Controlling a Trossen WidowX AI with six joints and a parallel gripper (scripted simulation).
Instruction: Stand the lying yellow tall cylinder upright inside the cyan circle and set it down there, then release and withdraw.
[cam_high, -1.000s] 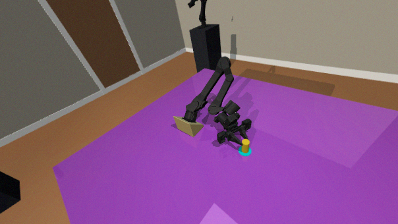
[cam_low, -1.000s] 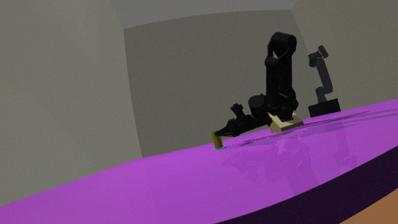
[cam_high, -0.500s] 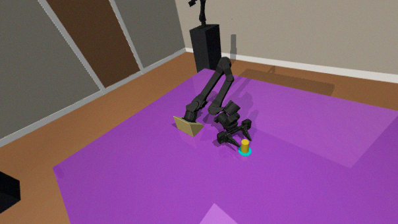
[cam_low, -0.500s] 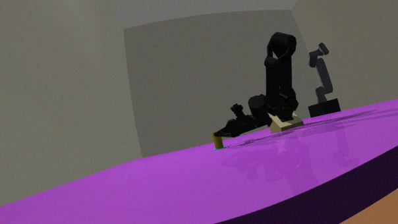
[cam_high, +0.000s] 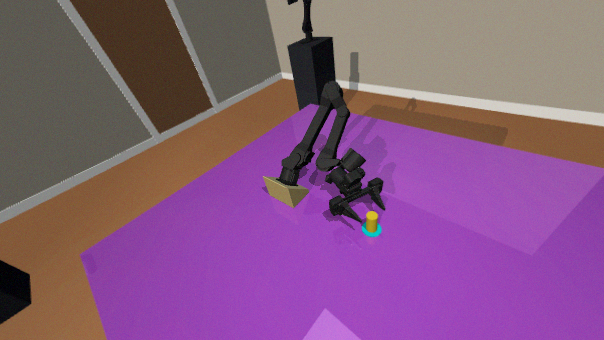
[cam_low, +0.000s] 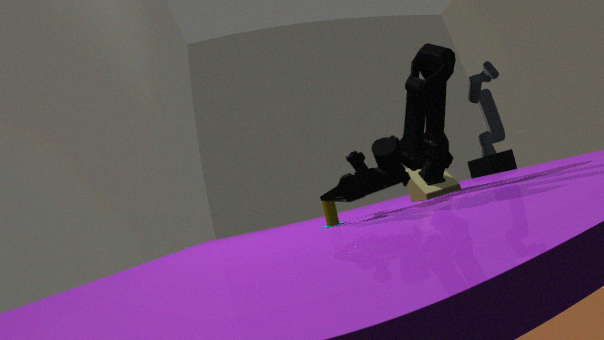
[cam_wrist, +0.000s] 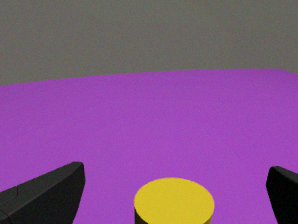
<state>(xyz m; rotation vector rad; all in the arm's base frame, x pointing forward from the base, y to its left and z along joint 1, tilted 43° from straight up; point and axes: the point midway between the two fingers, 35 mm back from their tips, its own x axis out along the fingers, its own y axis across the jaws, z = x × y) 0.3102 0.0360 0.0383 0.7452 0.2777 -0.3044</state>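
Observation:
The yellow cylinder (cam_high: 371, 222) (cam_low: 330, 213) stands upright on the cyan circle (cam_high: 365, 232) (cam_low: 326, 227), whose rim shows around its foot. In the wrist view the cylinder's round top (cam_wrist: 174, 201) shows at the bottom, a little right of the middle. My gripper (cam_high: 373, 215) (cam_low: 322, 199) (cam_wrist: 178, 176) is open, with its fingers wide apart on either side of the cylinder's top. A gap shows on each side between finger and cylinder in the wrist view. The cylinder's lower part is hidden there.
My arm's tan base block (cam_high: 281, 192) (cam_low: 436, 190) stands on the purple table top (cam_high: 225, 260) (cam_low: 225, 280) behind the gripper. A black pedestal (cam_high: 305, 67) with another dark arm (cam_high: 307, 20) (cam_low: 491, 115) stands beyond it. A black box (cam_high: 12, 290) is at the left edge of the top view.

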